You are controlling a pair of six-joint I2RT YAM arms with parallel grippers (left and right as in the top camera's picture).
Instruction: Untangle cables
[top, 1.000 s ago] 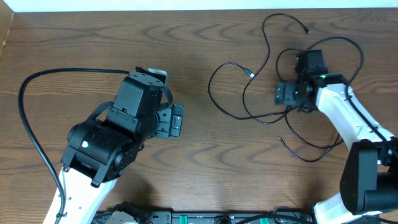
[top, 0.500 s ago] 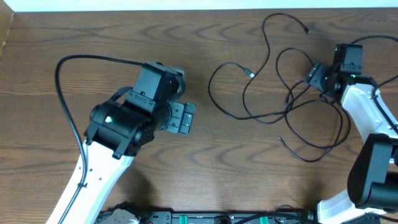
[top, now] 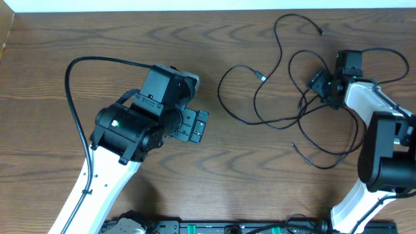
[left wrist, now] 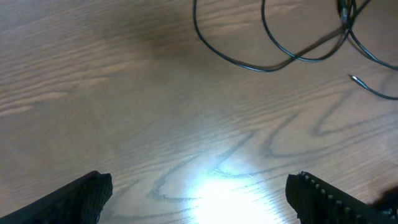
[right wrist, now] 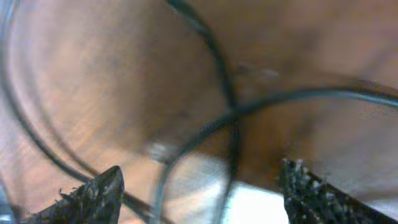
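Straddling crossed cables (right wrist: 231, 115), right end effector (right wrist: 200, 173) spread wide

The thin black cables (right wrist: 230, 118) are smeared with blur across the right wrist view. In the left wrist view their loops run off the top and right edges. Overhead, at upper right, the right gripper (top: 323, 83) covers part of them.

You're looking down on a dark brown desk (top: 260, 175) with bold, wavy wood grain. A white strip (top: 195, 5) borders its far edge; whether it is wall or floor, you can't tell. In the left wrist view, a bright glare (left wrist: 217, 186) sits on the wood.
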